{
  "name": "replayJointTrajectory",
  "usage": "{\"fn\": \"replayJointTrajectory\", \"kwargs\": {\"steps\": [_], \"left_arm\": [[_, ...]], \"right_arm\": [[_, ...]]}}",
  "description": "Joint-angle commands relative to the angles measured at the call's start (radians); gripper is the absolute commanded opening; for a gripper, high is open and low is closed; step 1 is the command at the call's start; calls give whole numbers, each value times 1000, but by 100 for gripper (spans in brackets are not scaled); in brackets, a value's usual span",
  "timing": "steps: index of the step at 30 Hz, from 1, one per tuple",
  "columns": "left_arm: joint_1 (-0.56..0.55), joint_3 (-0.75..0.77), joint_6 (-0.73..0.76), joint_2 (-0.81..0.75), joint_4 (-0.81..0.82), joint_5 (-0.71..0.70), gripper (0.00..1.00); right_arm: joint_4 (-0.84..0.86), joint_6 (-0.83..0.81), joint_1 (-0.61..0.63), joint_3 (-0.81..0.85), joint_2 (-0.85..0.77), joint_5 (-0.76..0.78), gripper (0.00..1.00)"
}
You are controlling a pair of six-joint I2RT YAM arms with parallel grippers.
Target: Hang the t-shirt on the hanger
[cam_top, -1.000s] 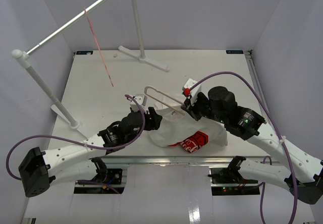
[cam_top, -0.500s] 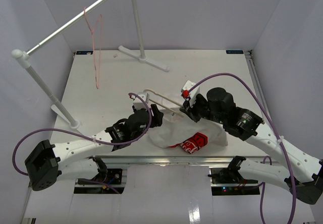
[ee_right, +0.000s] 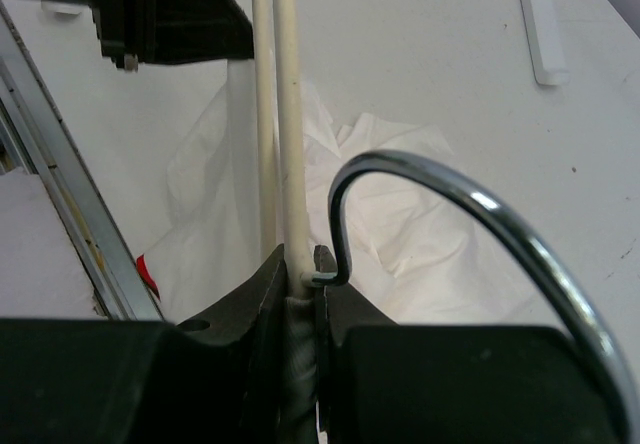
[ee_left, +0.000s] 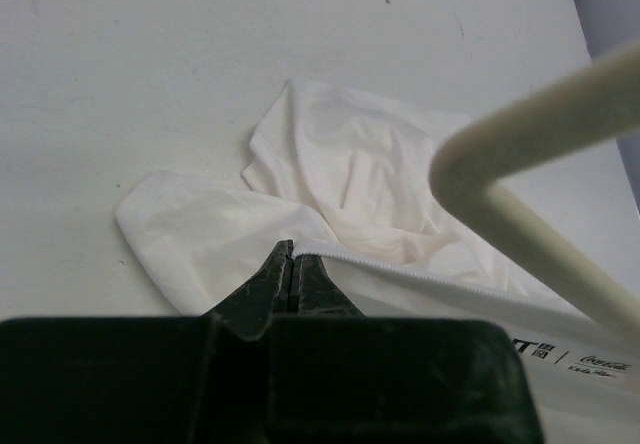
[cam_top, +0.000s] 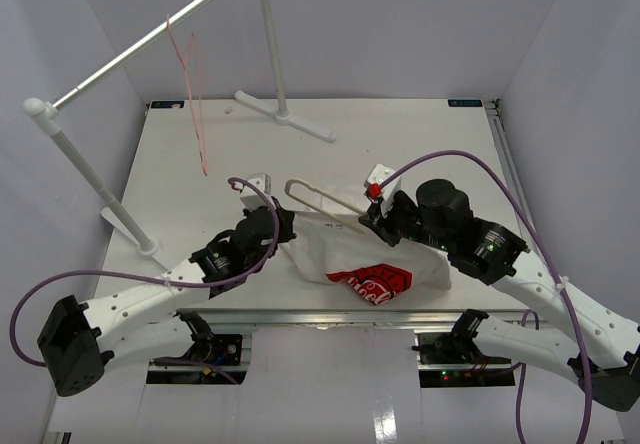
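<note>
Caught the t-shirt (cam_top: 365,259) bunched up just below centre of the overhead view, red logo (cam_top: 372,282) at the lower edge of the heap, with the hanger (cam_top: 330,193) lying across its upper left side. Couldn't tell if any of the bar was inside the cloth yet.

Found the left gripper (ee_left: 291,262) pressed shut on the ribbed hem, mid-frame in the left wrist view. Found the right gripper (ee_right: 301,276) pinching the hanger's neck right under the metal hook (ee_right: 470,224).

Looked like mid-threading, nowhere near done. Would have held that hem taut and lifted it a touch to open the cloth, then fed the hanger's rounded end in slowly, level, no twisting. Would have watched for the bar snagging a fold or dragging the whole heap along.
</note>
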Motion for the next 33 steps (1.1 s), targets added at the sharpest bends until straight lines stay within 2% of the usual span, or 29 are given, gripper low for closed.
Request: {"fn": "replayJointTrajectory", "kwargs": {"steps": [1,6,14,21,27,33], "left_arm": [[70,47,26,-86,-94,-33,0],[141,144,82,-133,-171,17,0],[166,350,191,-77,-290,110,0],[168,407,273,-42,-300,301,0],[166,440,330,-19,-309,335,0],[165,454,328,14,-284,499,0]], "right_arm": [[51,15,-2,-15,-55,5,8],[44,-8,-2,-85,-114,3,8],[44,-23,-1,-112,-99,18,8],[87,5,-2,-84,43,5,8],[116,23,-1,-44,143,-28,8],[192,77,-1,6,208,64,8]]}}
